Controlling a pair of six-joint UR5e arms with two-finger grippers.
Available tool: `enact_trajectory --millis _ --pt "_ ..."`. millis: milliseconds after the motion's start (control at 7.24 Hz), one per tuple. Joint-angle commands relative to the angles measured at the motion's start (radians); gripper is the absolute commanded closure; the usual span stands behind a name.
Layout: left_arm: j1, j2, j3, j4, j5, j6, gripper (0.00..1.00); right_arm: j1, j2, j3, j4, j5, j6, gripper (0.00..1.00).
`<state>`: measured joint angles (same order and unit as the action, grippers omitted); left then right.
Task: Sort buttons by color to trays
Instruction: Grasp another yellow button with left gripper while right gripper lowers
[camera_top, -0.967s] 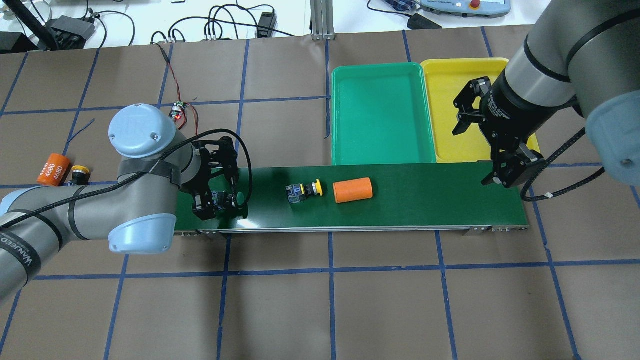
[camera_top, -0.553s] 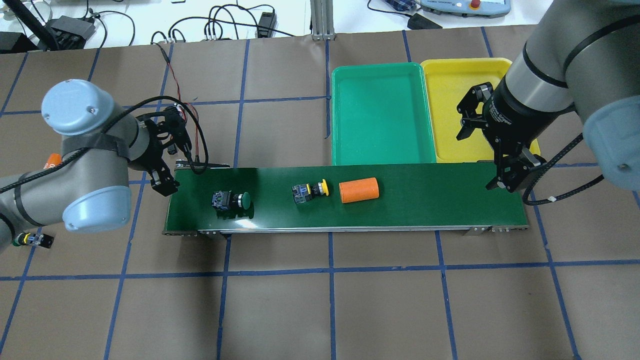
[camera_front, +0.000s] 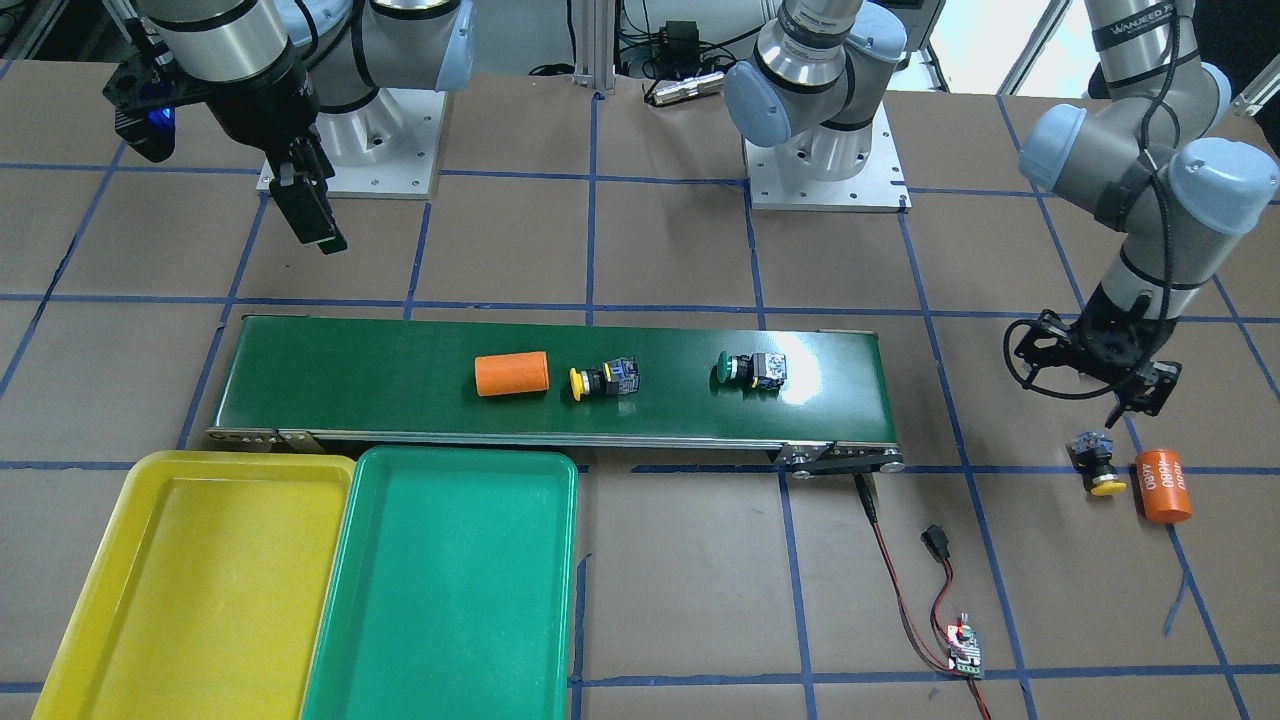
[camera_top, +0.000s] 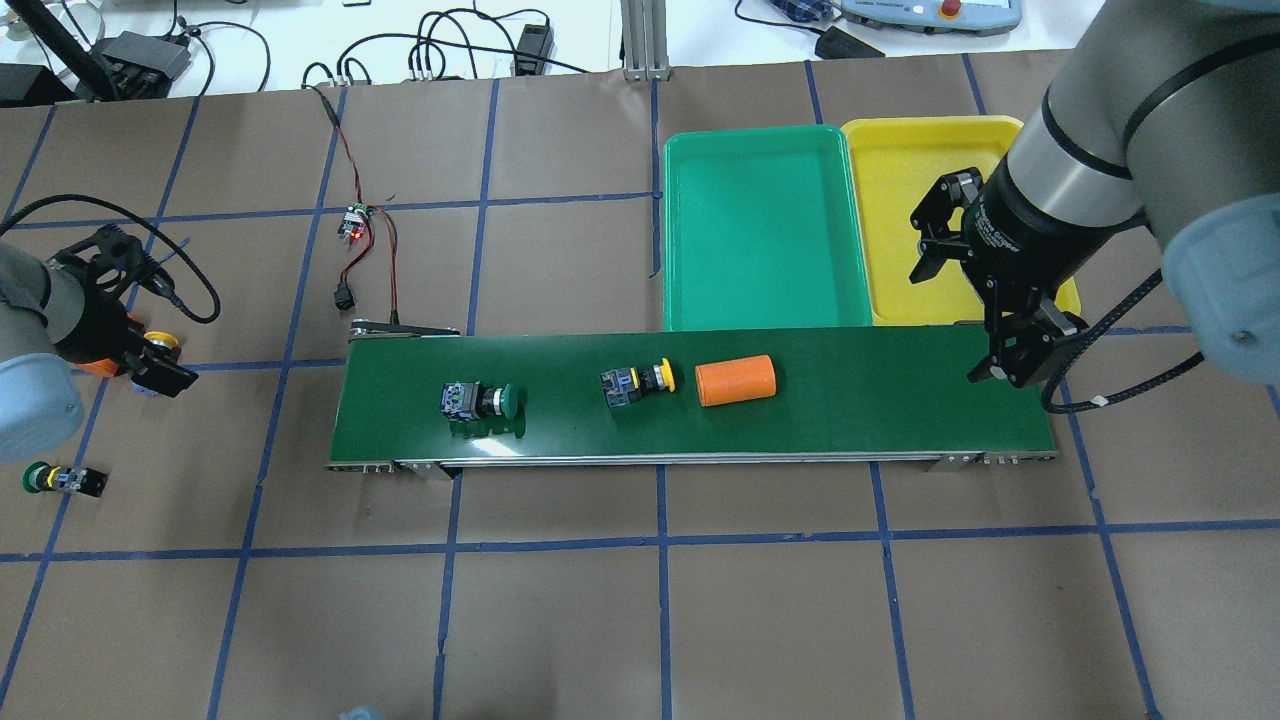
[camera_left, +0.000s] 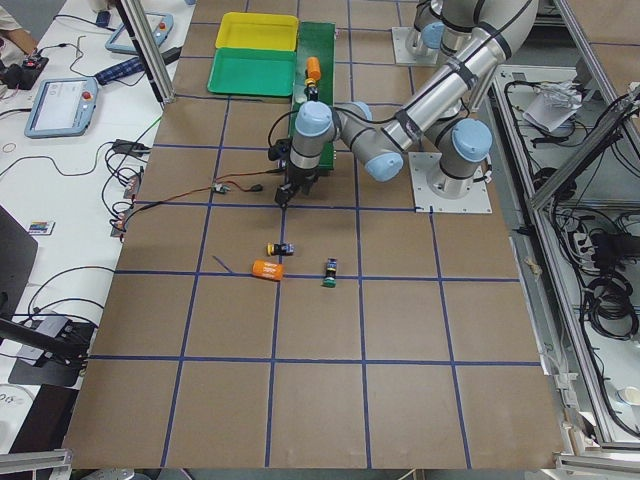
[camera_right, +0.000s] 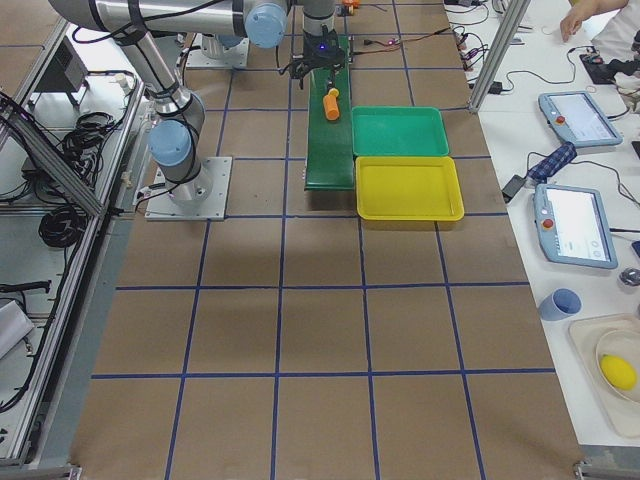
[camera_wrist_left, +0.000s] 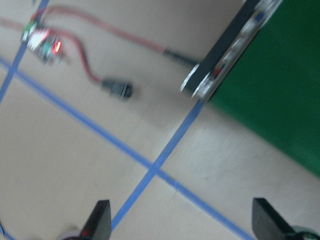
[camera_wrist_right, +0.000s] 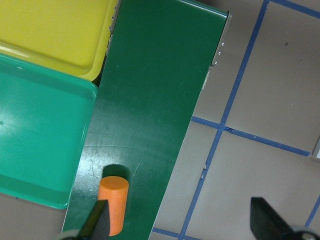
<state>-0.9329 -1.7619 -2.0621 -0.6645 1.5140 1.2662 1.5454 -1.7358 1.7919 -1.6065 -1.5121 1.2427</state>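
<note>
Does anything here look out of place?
Yes: an orange cylinder lies on the conveyor belt beside a yellow button, and a labelled orange cylinder lies off it; neither matches the yellow tray or green tray.

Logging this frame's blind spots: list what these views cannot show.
Overhead: the left gripper covers most of the labelled orange cylinder.
Left wrist: motion blur smears the red-lit circuit board.
Exterior right: the yellow-capped black push-button on the dark-green conveyor belt is too small to detail.

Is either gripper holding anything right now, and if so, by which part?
Nothing is held: the left gripper and the right gripper are both open and empty.
</note>
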Motion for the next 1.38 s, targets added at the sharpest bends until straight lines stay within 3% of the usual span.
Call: enact_trajectory --millis 0,415,553,829,967,1106,1244 --pt "0.065 -0.143 0.081 0.066 -0.023 -0.220 0.02 0.001 0.007 0.001 -0.003 0.003 0.000 0.00" --pt "0.077 -0.226 0.102 0.072 -0.021 -0.333 0.05 0.036 0.021 0.049 -0.016 0.023 0.106 0.00" --pt "0.078 -0.238 0.094 0.075 -0.021 -0.337 0.20 0.051 0.037 0.049 -0.019 0.023 0.106 0.00" --pt "0.077 -0.243 0.089 0.075 -0.024 -0.331 0.63 0.106 0.099 0.049 -0.090 0.125 0.104 0.00" --pt "0.072 -0.232 0.076 0.075 -0.025 -0.326 0.86 0.160 0.134 0.049 -0.136 0.121 0.116 0.00" --pt "0.068 -0.220 0.070 0.075 -0.025 -0.324 0.95 0.204 0.172 0.049 -0.169 0.118 0.164 0.00" --pt "0.056 -0.191 0.071 0.062 -0.021 -0.324 0.95 0.238 0.212 0.049 -0.220 0.112 0.244 0.00"
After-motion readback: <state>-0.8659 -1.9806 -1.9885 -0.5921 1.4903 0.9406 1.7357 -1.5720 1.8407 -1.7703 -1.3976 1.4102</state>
